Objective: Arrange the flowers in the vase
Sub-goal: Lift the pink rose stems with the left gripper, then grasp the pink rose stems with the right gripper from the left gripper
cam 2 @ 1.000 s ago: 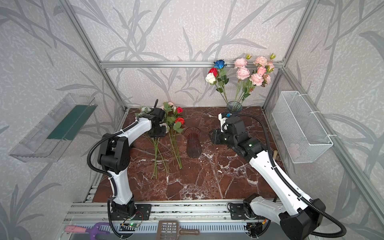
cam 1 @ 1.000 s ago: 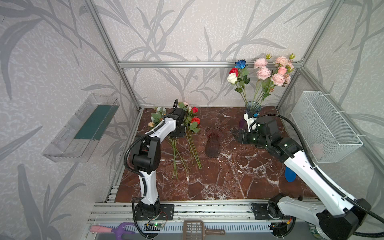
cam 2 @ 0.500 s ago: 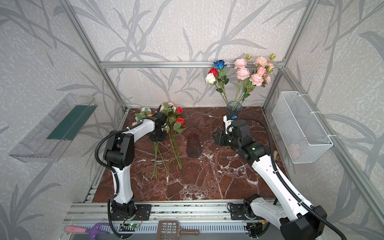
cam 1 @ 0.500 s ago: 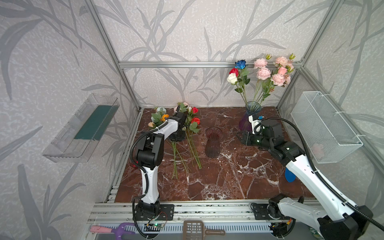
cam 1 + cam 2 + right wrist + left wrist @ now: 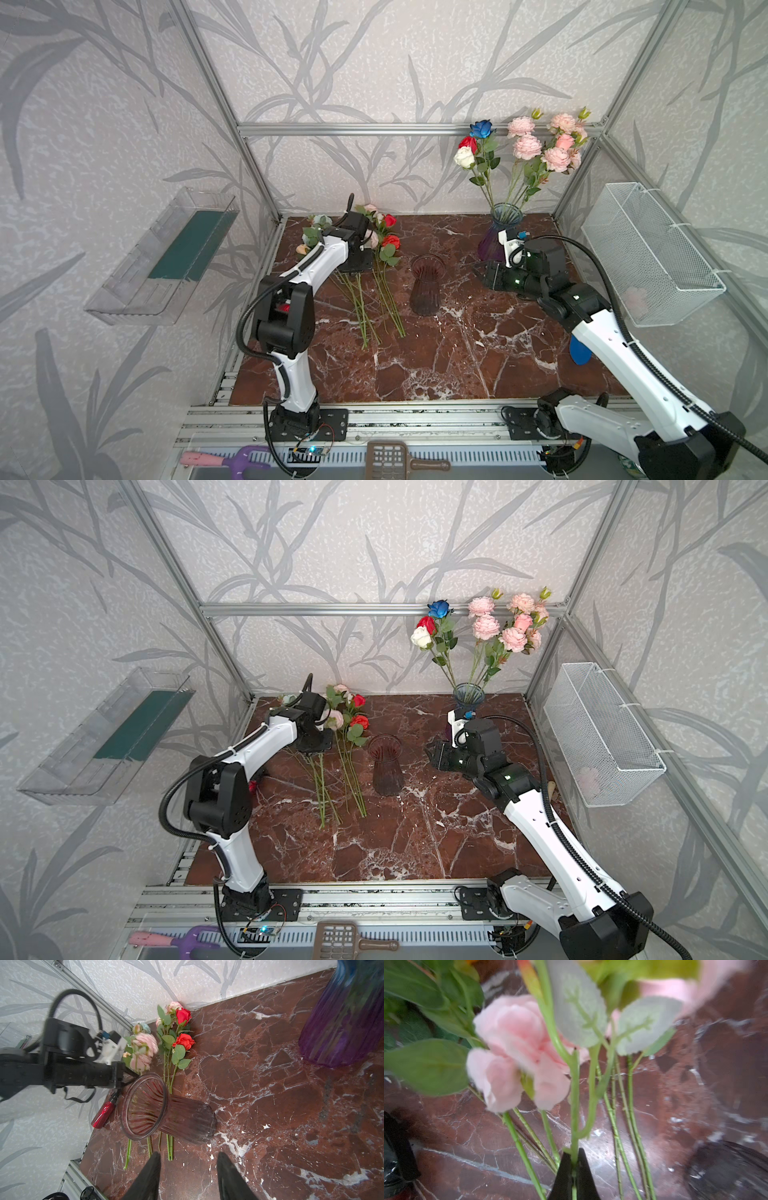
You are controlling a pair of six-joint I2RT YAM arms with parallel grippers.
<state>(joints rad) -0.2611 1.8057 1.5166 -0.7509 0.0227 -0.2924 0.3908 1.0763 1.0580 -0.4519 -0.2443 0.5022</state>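
Loose flowers (image 5: 384, 245) (image 5: 353, 725) lie in a bunch at the back left of the marble table, pink and red blooms toward the wall, stems toward the front. My left gripper (image 5: 574, 1153) is shut on the green stem (image 5: 574, 1105) of a pale pink flower (image 5: 517, 1043) in that bunch. In both top views its wrist hides the fingers. An empty dark ribbed vase (image 5: 427, 286) (image 5: 170, 1111) stands mid-table. A purple vase (image 5: 496, 239) (image 5: 345, 1022) at the back right holds several flowers (image 5: 536, 145). Beside it my right gripper (image 5: 188, 1156) (image 5: 480, 270) hangs open and empty, high over the table.
A white wire basket (image 5: 648, 249) hangs on the right wall and a clear shelf (image 5: 166, 257) on the left wall. A small red bottle (image 5: 104, 1113) lies near the table's left edge, under the left arm. Aluminium frame posts stand at the back corners.
My left gripper has closed on the pink flower's stem. The right gripper has stayed open, and its wrist has shifted a little beside the purple vase.
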